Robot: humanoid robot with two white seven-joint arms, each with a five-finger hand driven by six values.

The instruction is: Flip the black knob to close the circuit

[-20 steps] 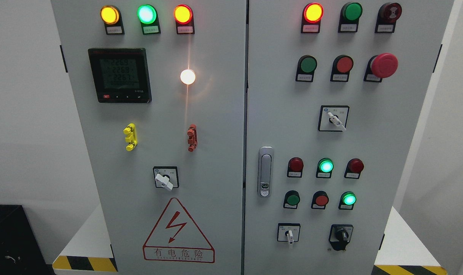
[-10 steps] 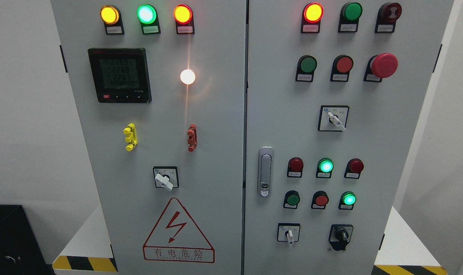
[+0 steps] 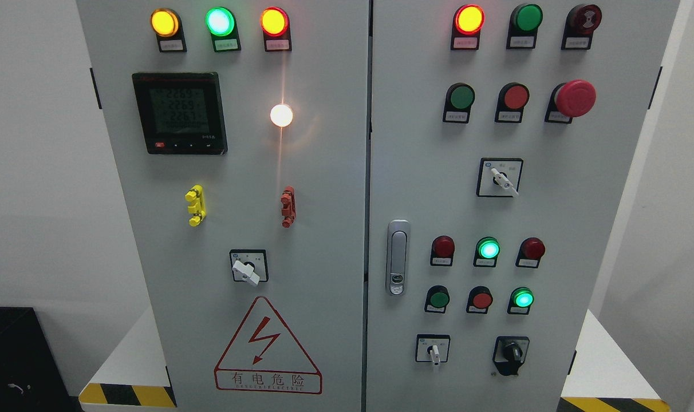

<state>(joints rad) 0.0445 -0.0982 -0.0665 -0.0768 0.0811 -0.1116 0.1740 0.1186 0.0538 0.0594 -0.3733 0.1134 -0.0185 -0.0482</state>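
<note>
The black knob (image 3: 511, 353) sits on a black plate at the lower right of the grey cabinet's right door (image 3: 541, 217). Its handle stands roughly upright. No robot hand or arm shows in the head view.
White selector switches sit to the knob's left (image 3: 434, 350), higher on the right door (image 3: 503, 178) and on the left door (image 3: 246, 270). A red mushroom stop button (image 3: 575, 98) sticks out at the upper right. A door handle (image 3: 398, 257), lit lamps and a meter (image 3: 179, 112) are also there.
</note>
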